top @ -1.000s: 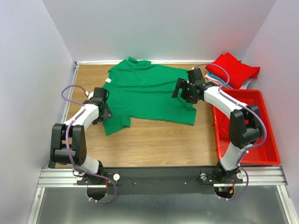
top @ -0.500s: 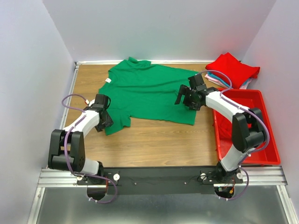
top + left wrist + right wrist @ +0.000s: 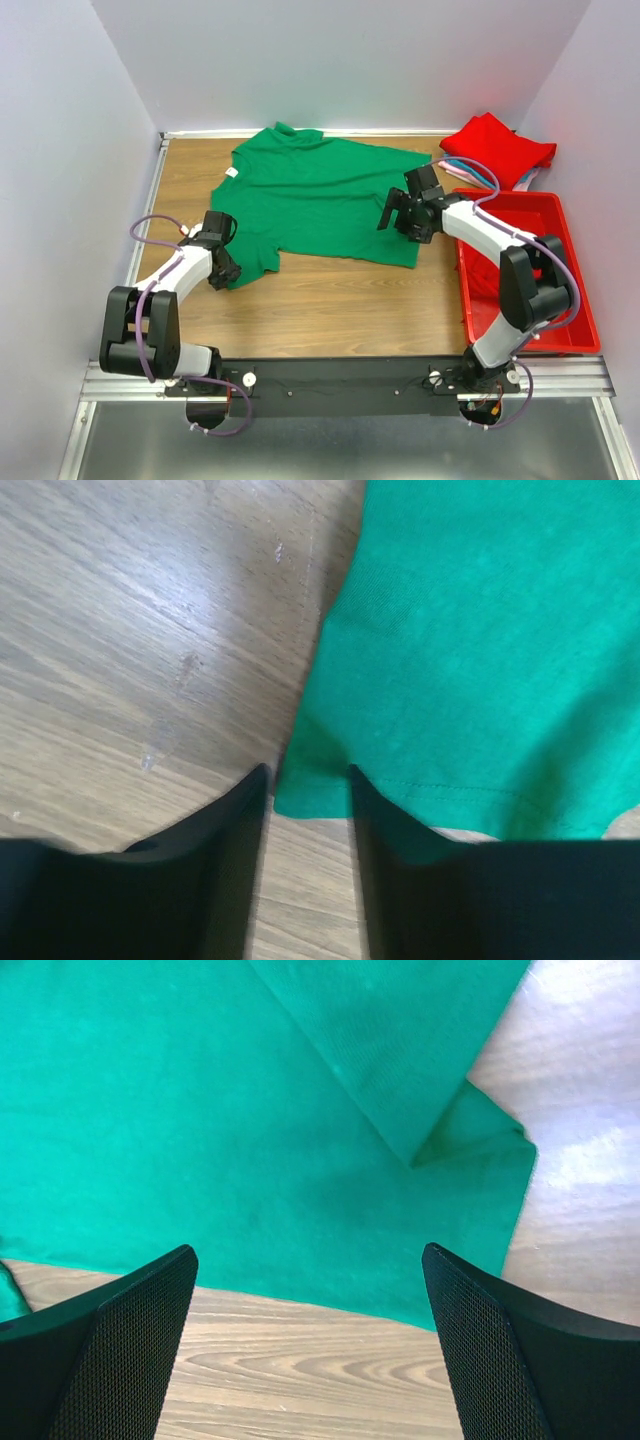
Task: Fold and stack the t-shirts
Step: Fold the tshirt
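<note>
A bright green t-shirt (image 3: 320,200) lies spread flat on the wooden table, with a white label at its neckline. My left gripper (image 3: 228,270) is low at the shirt's near-left corner. In the left wrist view that gripper (image 3: 308,775) has its jaws narrowly apart, and the corner of the green t-shirt (image 3: 470,630) lies between the tips. My right gripper (image 3: 393,212) hovers wide open over the shirt's near-right part. In the right wrist view the gripper (image 3: 310,1260) straddles the near hem of the green t-shirt (image 3: 250,1110), holding nothing.
A pile of folded t-shirts with a red one (image 3: 500,148) on top and pink and light blue edges (image 3: 462,172) below sits at the back right. A red plastic bin (image 3: 575,300) stands along the right side. White walls close in the table.
My left gripper has slid nearer along the shirt's left edge to its near corner, and its jaws have narrowed. My right gripper has shifted slightly nearer and to the right, still wide open.
</note>
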You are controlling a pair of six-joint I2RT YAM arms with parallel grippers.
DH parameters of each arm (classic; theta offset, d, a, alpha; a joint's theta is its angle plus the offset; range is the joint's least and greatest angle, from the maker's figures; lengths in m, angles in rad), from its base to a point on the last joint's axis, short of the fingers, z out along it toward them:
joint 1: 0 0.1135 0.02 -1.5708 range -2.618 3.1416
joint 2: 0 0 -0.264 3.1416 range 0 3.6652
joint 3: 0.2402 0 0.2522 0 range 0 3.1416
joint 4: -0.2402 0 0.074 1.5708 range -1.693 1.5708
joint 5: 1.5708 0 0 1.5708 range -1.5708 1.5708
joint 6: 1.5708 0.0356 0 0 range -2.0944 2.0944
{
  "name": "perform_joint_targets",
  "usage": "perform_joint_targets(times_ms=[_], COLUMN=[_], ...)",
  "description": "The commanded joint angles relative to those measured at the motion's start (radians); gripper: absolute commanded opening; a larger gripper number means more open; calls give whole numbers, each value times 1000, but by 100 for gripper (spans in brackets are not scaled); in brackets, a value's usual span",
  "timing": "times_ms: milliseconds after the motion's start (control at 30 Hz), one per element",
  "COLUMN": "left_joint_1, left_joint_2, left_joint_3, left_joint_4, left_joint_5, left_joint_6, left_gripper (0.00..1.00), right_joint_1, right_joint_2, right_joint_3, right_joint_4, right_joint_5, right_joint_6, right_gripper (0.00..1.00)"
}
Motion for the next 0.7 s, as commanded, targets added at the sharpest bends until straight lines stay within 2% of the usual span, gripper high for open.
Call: perform_joint_targets(times_ms=[0,200,467,667], left_joint_1=[-8,-8,-7,-7], left_joint_2=[30,52,-4,-31], left_joint_3=[-19,-18,7,11], left_joint_4=[40,59,42,30], left_joint_5=[30,52,42,39], left_joint_6=[-10,16,21,22], left_gripper=[34,0,0,0], right_joint_1=[-1,-17,-25,-28], right_joint_2=[-57,-100,-102,-77], right_joint_3=[-55,-131,-211,-216], right_joint_4=[-24,-32,-39,-39], right_joint_5=[62,91,156,168], right_joint_6=[27,72,99,106], right_gripper=[100,100,100,79])
